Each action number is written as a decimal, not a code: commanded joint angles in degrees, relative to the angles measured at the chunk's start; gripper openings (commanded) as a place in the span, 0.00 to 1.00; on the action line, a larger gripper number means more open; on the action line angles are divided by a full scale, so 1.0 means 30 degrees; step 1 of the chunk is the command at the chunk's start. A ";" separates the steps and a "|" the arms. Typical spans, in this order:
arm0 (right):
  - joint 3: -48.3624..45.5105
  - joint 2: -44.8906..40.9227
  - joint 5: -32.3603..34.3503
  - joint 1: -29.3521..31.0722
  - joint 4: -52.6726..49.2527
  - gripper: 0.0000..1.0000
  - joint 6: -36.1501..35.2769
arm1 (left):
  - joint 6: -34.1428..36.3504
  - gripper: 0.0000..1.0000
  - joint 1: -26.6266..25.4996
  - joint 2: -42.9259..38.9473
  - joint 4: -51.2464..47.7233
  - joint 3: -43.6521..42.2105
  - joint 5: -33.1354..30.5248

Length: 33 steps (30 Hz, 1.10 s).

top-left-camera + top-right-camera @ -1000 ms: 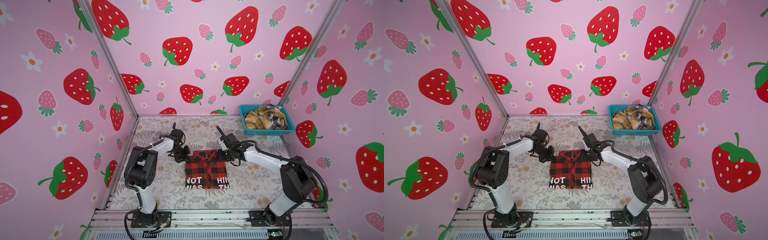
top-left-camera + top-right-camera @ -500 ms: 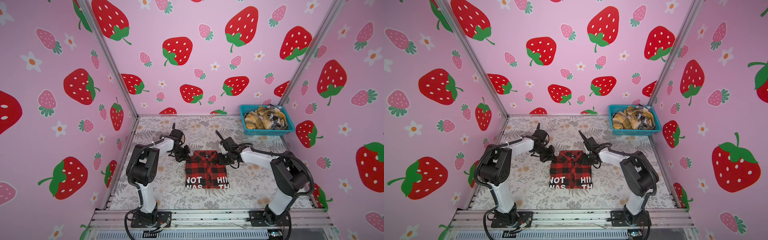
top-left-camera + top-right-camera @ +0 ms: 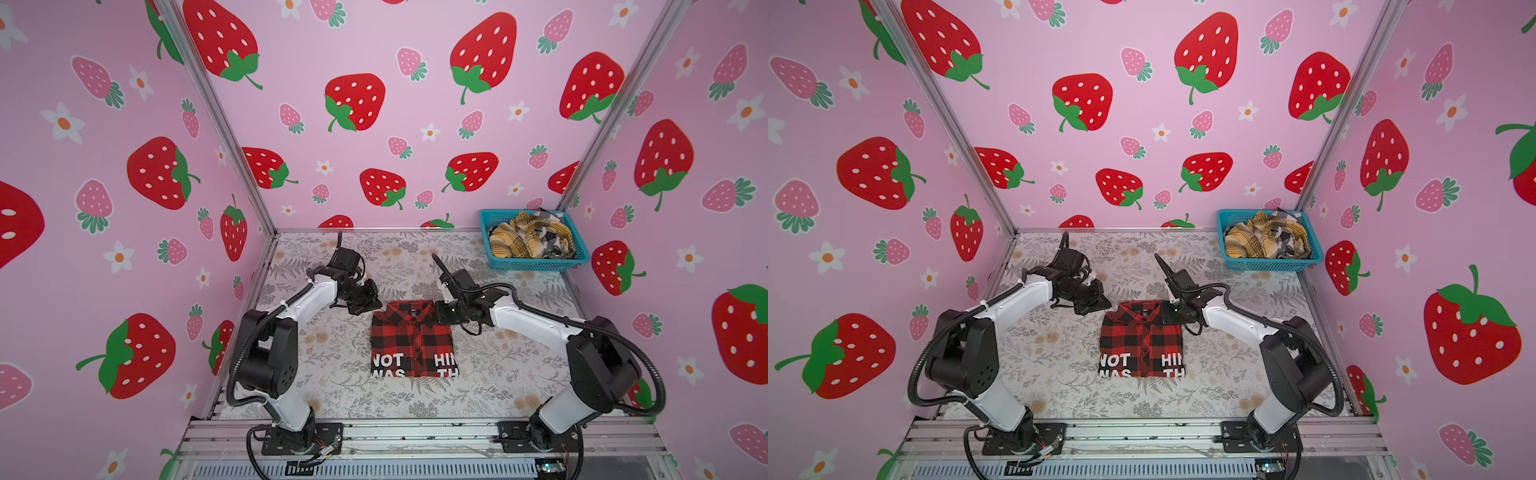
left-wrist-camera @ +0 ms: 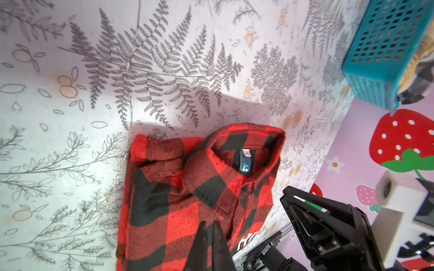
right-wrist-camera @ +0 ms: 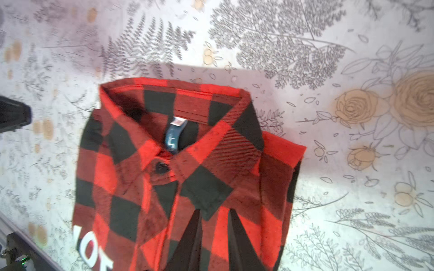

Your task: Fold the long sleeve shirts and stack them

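Bright, even light; red shirt (image 5: 164, 178) slightly blurred at right wrist.

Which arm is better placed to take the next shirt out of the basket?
The right. The basket stands in the far right corner, on that arm's side; the left tool is beyond the red shirt from it.

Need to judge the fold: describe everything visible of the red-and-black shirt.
The red-and-black shirt is buffalo-check flannel by its look, folded into a neat rectangle, lying flat on the floral table, its collar at the far end and buttoned, a blue neck label inside. White block letters run along its near edge. The left gripper, jaws shut, sits by one shoulder; the right gripper, jaws slightly apart, over the other. Neither touches the shirt.
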 commanded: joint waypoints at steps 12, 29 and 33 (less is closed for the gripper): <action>-0.0800 -0.0698 -0.0806 0.3394 0.1474 0.22 0.1973 | -0.1296 0.07 -0.1419 -0.3279 0.0558 -0.4960 0.0005; -0.3150 0.1237 -0.1461 0.4167 0.3343 0.18 0.3242 | -0.2773 0.00 -0.2940 -0.2621 0.3158 -0.8369 0.0092; -0.3000 0.1084 -0.1328 0.4174 0.3102 0.18 0.3149 | -0.2451 0.00 -0.2940 -0.2324 0.3137 -0.8609 -0.0354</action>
